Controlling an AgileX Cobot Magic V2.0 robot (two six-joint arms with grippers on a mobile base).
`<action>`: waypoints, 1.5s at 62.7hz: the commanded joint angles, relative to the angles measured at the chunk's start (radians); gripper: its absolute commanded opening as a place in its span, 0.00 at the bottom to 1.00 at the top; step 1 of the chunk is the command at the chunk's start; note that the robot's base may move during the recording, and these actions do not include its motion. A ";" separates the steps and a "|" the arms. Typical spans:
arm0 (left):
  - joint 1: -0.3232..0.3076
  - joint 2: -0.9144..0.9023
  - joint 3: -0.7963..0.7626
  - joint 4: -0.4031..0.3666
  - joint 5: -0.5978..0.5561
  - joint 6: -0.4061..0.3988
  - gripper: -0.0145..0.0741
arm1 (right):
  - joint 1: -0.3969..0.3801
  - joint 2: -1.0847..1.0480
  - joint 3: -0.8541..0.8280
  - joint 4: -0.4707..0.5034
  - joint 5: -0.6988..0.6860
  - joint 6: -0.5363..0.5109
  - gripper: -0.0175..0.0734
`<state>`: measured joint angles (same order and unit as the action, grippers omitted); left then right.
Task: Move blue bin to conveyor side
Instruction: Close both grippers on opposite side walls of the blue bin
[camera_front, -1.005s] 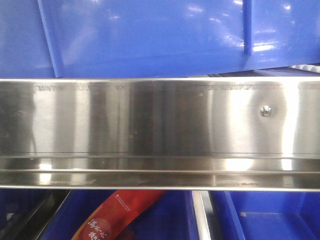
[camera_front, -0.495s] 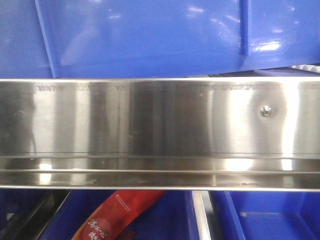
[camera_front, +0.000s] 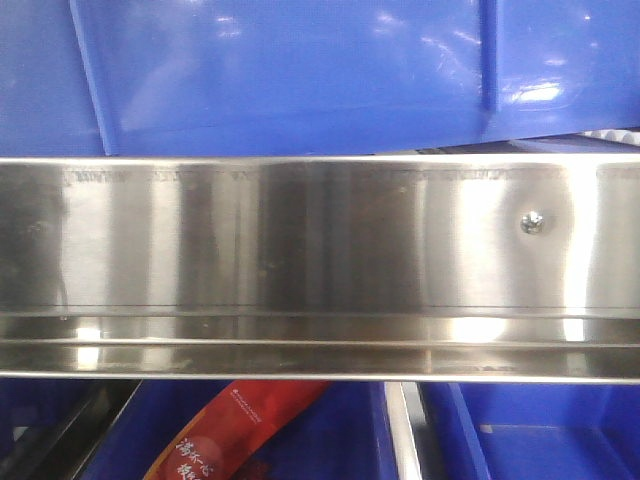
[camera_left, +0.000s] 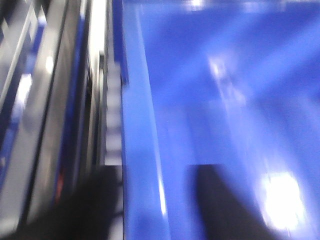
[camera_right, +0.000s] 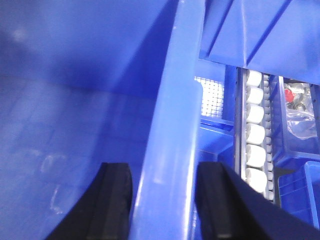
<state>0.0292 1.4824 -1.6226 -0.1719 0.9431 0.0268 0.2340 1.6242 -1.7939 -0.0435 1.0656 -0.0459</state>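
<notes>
The blue bin (camera_front: 300, 70) fills the top of the front view, its glossy wall rising behind a steel rail. In the blurred left wrist view my left gripper (camera_left: 156, 210) straddles the blue bin's rim (camera_left: 142, 125), one dark finger (camera_left: 95, 205) outside and one inside, shut on it. In the right wrist view my right gripper (camera_right: 164, 205) has its black fingers (camera_right: 116, 200) pressed on either side of the opposite rim (camera_right: 172, 110). The conveyor is partly in view.
A stainless-steel rail (camera_front: 320, 240) with one screw (camera_front: 532, 222) spans the front view. Below it sit other blue crates (camera_front: 540, 430), one with a red packet (camera_front: 240, 420). White rollers (camera_right: 255, 135) and a crate with bagged items (camera_right: 300, 110) lie right of the bin.
The blue bin slid a little to the left in the front view between the earliest frame and the middle one, then held its place. The rail and lower crates stayed still.
</notes>
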 joint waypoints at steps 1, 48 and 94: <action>-0.006 0.008 -0.007 -0.008 -0.034 -0.002 0.63 | 0.000 0.000 0.000 -0.012 0.033 -0.007 0.11; -0.037 0.107 -0.007 0.017 0.045 -0.064 0.64 | 0.000 0.000 0.000 -0.012 0.025 -0.007 0.11; -0.037 0.120 -0.007 0.019 0.083 -0.064 0.40 | 0.000 0.000 0.000 -0.012 0.025 -0.007 0.11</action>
<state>-0.0030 1.6038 -1.6244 -0.1546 1.0150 -0.0339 0.2340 1.6242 -1.7939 -0.0435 1.0656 -0.0481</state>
